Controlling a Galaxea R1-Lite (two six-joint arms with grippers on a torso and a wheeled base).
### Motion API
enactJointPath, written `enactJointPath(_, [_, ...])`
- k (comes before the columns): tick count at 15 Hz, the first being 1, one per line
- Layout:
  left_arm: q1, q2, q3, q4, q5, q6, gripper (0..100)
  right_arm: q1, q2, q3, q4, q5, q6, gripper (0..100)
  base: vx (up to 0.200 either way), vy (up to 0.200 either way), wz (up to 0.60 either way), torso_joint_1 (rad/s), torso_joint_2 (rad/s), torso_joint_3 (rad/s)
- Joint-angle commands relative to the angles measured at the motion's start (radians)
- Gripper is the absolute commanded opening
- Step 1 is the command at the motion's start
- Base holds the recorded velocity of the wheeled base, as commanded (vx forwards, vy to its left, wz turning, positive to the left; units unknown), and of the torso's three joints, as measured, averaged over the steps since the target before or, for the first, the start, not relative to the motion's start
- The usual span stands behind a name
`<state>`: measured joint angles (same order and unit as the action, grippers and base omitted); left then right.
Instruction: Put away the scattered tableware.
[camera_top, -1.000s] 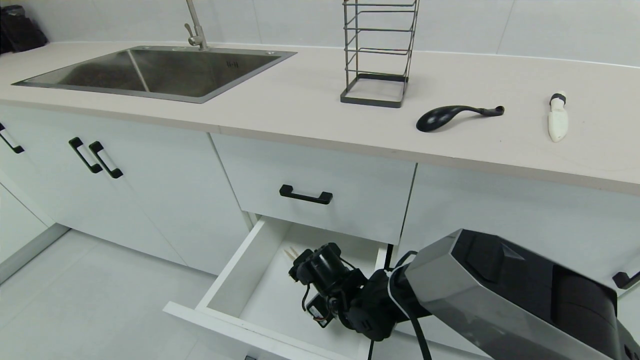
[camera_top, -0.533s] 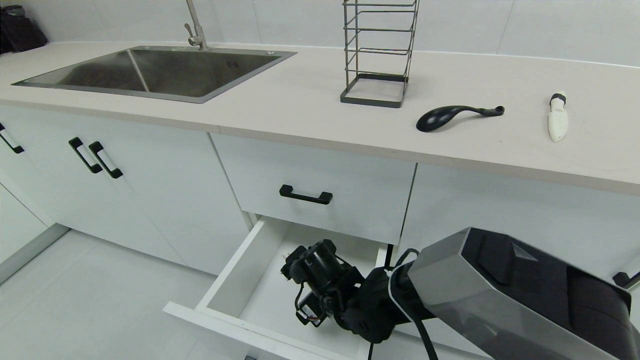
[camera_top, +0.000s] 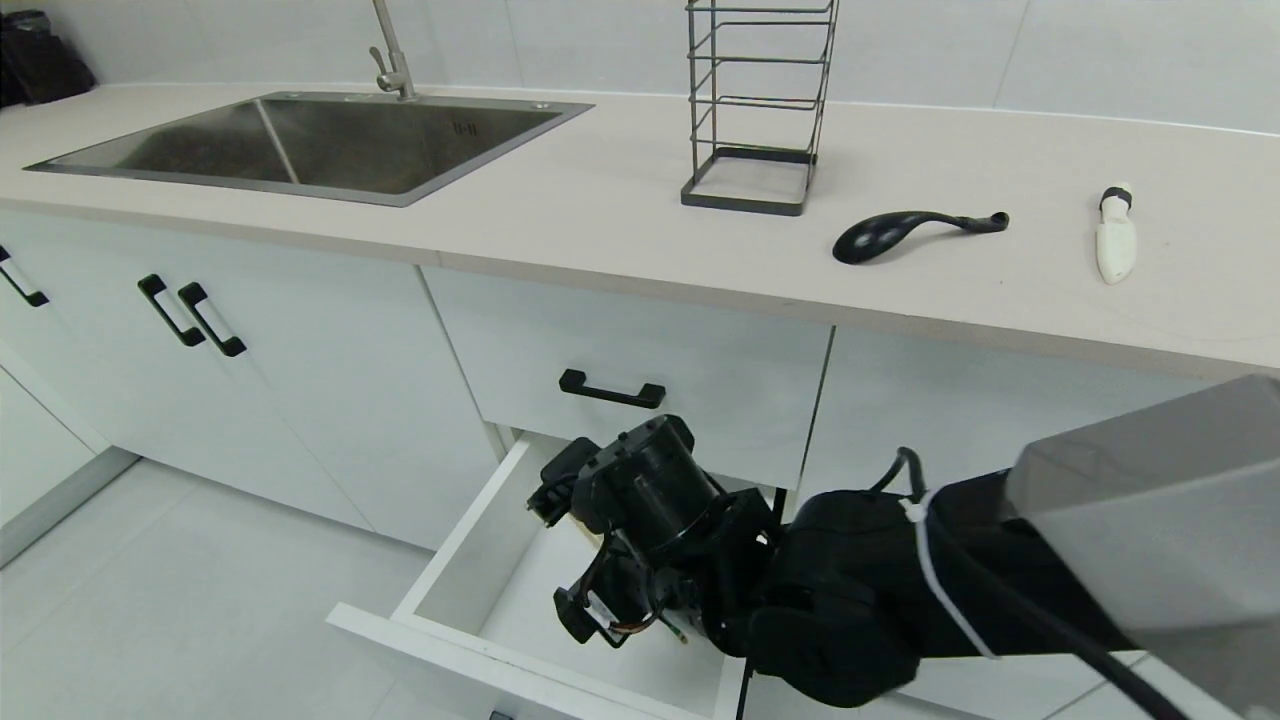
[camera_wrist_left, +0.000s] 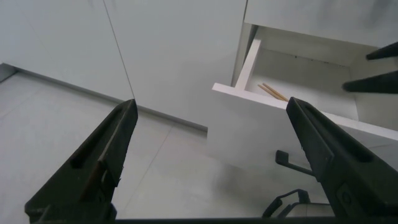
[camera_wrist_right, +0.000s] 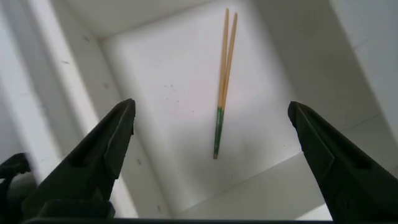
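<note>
The countertop (camera_top: 600, 200) runs above and beyond the right gripper (camera_wrist_right: 210, 106), with the sink (camera_top: 330, 140) set into it up and to that gripper's left. The open drawer (camera_top: 480, 530) lies directly beneath the right gripper, which hangs over its white floor with its fingers spread wide and nothing between them. The wire rack (camera_top: 755, 110) stands on the counter above the gripper and slightly to its right. The left gripper (camera_wrist_left: 210, 102) hangs outside the drawer, off its left front corner and over the floor tiles, its fingers also apart and empty. A black spoon (camera_top: 890, 232) lies on the counter up and to the right of the right gripper, and a white knife (camera_top: 1115, 240) lies farther right. The chopsticks (camera_wrist_right: 222, 81) lie side by side on the drawer floor under the right gripper, clear of both fingers.
</note>
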<state>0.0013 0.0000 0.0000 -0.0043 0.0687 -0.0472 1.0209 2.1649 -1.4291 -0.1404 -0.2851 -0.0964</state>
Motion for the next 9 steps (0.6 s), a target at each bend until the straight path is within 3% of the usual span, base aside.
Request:
enactJointPath(1, [0.0,0.0,0.0,0.0,0.0,0.0,100,0.021,-0.123,0.052,-0.011,0.009,0.0,100,0.0,0.0,0.0,0.0,0.0,0.0])
enactJointPath(6, [0.0,0.0,0.0,0.0,0.0,-0.002,100,0.001,-0.372,0.463,-0.321,0.066,-0.005,100,0.0,0.0,0.0,0.0,0.0,0.0])
enactJointPath(9, [0.0,0.0,0.0,0.0,0.0,0.0,100,-0.025,-0.436,0.693,-0.479,0.19,-0.048,100,0.0,0.0,0.0,0.0,0.0,0.0])
